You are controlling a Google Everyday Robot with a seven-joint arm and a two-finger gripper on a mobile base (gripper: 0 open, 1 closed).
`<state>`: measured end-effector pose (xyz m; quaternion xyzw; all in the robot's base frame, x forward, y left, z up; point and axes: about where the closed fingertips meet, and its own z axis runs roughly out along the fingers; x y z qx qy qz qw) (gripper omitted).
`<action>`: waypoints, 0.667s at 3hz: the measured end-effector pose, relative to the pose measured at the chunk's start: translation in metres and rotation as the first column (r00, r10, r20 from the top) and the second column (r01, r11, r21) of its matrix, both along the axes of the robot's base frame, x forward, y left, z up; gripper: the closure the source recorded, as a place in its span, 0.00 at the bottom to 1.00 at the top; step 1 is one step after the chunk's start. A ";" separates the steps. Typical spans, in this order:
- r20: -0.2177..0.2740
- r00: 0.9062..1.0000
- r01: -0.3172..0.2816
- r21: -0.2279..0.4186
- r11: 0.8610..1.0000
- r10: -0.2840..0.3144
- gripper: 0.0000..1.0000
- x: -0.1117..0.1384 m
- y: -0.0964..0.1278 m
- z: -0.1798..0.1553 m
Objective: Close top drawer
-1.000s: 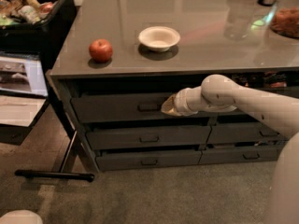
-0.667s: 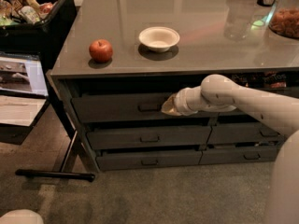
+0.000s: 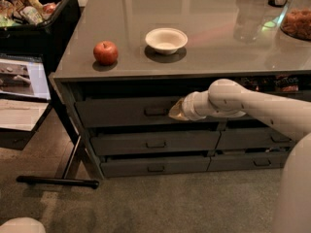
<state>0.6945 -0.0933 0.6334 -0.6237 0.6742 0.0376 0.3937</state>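
The top drawer [image 3: 121,112] is the wide dark-grey front just under the left part of the counter, with a small rectangular pull handle [image 3: 156,111] near its middle. A dark gap shows above its front. My gripper [image 3: 176,110] sits at the front of this drawer, just right of the handle and touching or almost touching the panel. The white arm [image 3: 252,106] reaches in from the right and hides the drawer's right end.
On the grey counter [image 3: 214,57] stand a red apple [image 3: 106,52], a white bowl [image 3: 166,40] and a jar of snacks [image 3: 297,23]. Shallower drawers [image 3: 155,143] lie below. A black bin [image 3: 39,18] stands left, with a stand's foot [image 3: 58,181] on the floor.
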 end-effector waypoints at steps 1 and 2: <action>-0.019 0.997 0.070 -0.022 0.997 -0.071 1.00 0.002 -0.014 -0.005; -0.023 0.993 0.111 -0.029 0.993 -0.112 1.00 0.000 -0.024 -0.007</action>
